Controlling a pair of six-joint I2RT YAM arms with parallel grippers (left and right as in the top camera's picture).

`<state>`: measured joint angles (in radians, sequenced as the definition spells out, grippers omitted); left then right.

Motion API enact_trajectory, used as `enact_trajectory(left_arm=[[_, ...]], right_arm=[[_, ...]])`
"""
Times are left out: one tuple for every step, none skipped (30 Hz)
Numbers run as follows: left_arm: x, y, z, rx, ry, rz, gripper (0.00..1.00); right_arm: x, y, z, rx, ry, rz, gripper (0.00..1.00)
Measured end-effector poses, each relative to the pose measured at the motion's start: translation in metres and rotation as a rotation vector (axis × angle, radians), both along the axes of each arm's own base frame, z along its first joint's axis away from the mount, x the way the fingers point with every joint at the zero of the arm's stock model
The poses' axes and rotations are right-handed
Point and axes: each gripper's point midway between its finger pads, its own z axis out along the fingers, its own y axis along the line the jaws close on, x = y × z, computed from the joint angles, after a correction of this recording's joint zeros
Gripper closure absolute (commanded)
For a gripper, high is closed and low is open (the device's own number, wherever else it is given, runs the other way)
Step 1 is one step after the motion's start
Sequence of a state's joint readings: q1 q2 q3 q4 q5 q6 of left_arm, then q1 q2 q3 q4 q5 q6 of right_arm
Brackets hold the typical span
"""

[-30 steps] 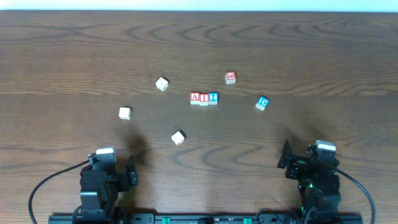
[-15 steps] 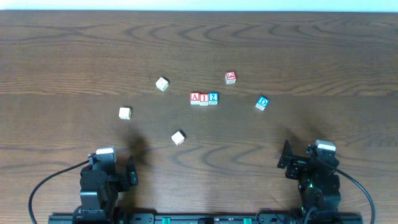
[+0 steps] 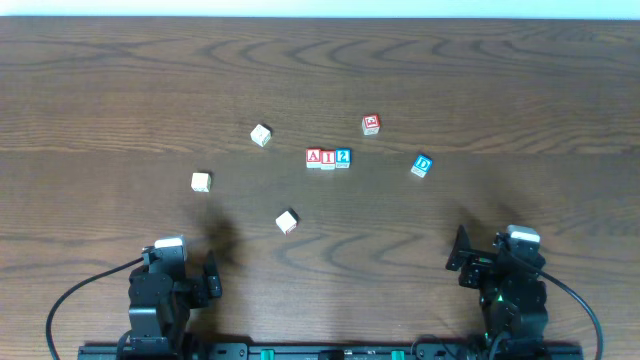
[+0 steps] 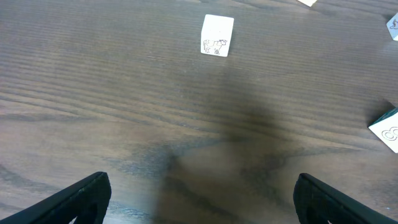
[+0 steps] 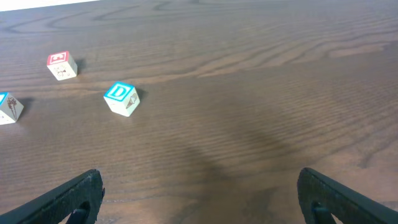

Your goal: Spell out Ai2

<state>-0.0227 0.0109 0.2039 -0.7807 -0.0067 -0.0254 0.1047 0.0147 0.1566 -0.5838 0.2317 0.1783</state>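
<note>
— Where's the word?
— A block (image 3: 314,157), I block (image 3: 328,158) and 2 block (image 3: 343,157) sit touching in a row, middle of the bench (image 3: 500,80).
— Hands?
— Both released, empty: left hand (image 4: 202,193), right hand (image 5: 202,186). It looks spelled; approach only from above, nudging nothing.

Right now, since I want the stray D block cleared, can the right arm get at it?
Probably yes. The D block lies ahead and to the left of the open right hand, with bare table between them and no other block touching it.
</note>
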Motion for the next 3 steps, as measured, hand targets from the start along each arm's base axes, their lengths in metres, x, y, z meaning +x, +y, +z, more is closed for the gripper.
enact_trajectory(left_arm=[[0.0, 0.0, 0.0, 0.0, 0.0, 0.0, 0.05], [0.0, 0.0, 0.0, 0.0, 0.0, 0.0, 0.05], [0.0, 0.0, 0.0, 0.0, 0.0, 0.0, 0.05]], right_arm=[[0.0, 0.0, 0.0001, 0.0, 0.0, 0.0, 0.01], [0.0, 0.0, 0.0, 0.0, 0.0, 0.0, 0.01], [0.0, 0.0, 0.0, 0.0, 0.0, 0.0, 0.01]])
